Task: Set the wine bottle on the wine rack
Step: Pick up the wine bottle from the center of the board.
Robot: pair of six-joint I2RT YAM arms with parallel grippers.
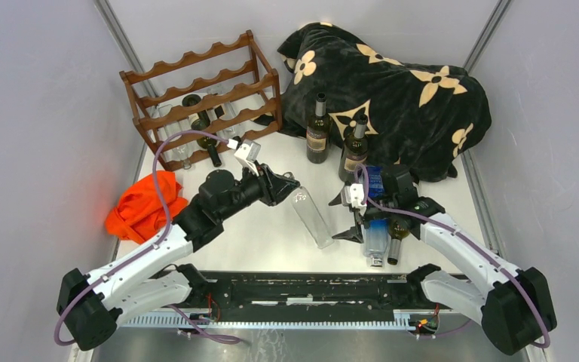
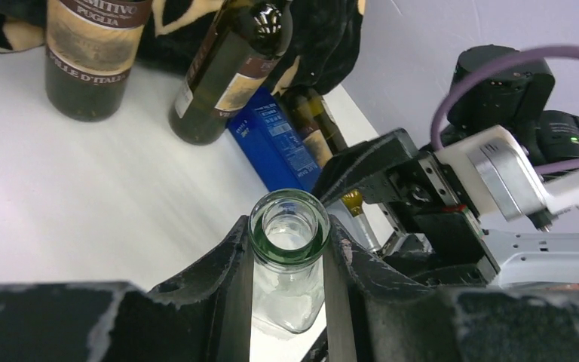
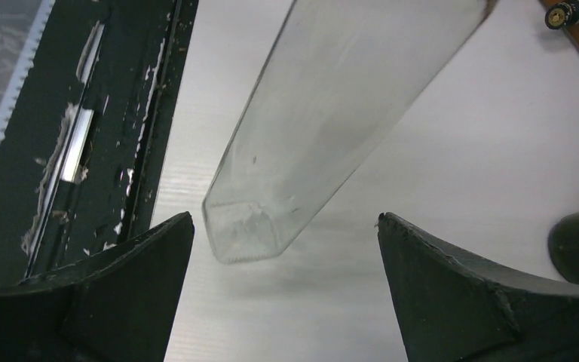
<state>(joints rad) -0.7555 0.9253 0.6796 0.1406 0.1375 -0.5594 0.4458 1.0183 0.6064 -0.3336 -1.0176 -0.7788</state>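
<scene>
Looks clear and empty: square-bottomed glass wine bottle (image 1: 313,219), greenish round lip, slanting across the middle of the white tabletop (image 1: 271,245), well apart from the dark scalloped wooden wine rack (image 1: 203,98) at far left. Sits clamped by the neck in the matte black jaws of the left gripper (image 2: 288,226), base well off the surface. Ends inside the right gripper (image 3: 285,219), fingers spread wide, touching neither.

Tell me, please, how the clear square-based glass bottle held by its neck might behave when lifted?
Probably light: the clear square-based glass bottle looks empty. Likely slippery, as the left gripper pinches only its smooth neck, so the body may swing.
</scene>
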